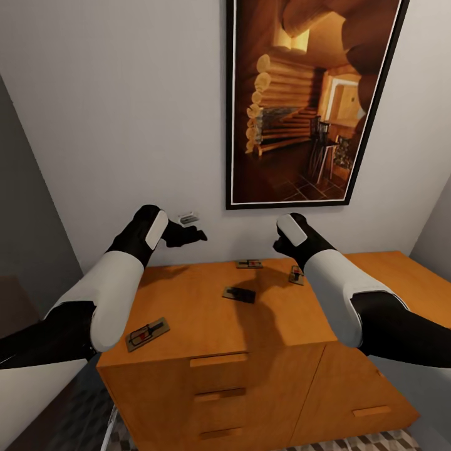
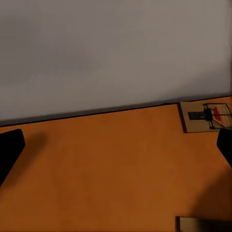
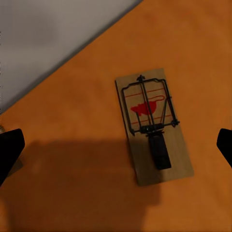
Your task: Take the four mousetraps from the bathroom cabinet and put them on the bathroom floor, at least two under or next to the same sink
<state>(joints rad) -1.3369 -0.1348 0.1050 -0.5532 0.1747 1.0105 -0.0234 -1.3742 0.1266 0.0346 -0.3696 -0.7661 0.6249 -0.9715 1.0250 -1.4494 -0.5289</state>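
Four mousetraps lie flat on top of the orange-brown cabinet point(image 1: 207, 313): one point(image 1: 147, 333) near the front left corner at about 8 o'clock from the top's centre, one point(image 1: 238, 294) near the middle in shadow, one point(image 1: 249, 264) by the back edge at 12 o'clock, and one point(image 1: 296, 274) at 2 o'clock, partly behind the right arm. The right wrist view looks straight down on a trap point(image 3: 152, 124) with a red mark and dark wire, between the dark fingertips point(image 3: 9, 150) of the right end effector point(image 3: 116, 147), spread wide and clear of it. The left end effector point(image 2: 116, 145) is also spread wide above bare wood, a trap point(image 2: 205, 116) near the wall. A framed picture point(image 1: 313, 100) hangs on the wall at 12 o'clock from the cabinet.
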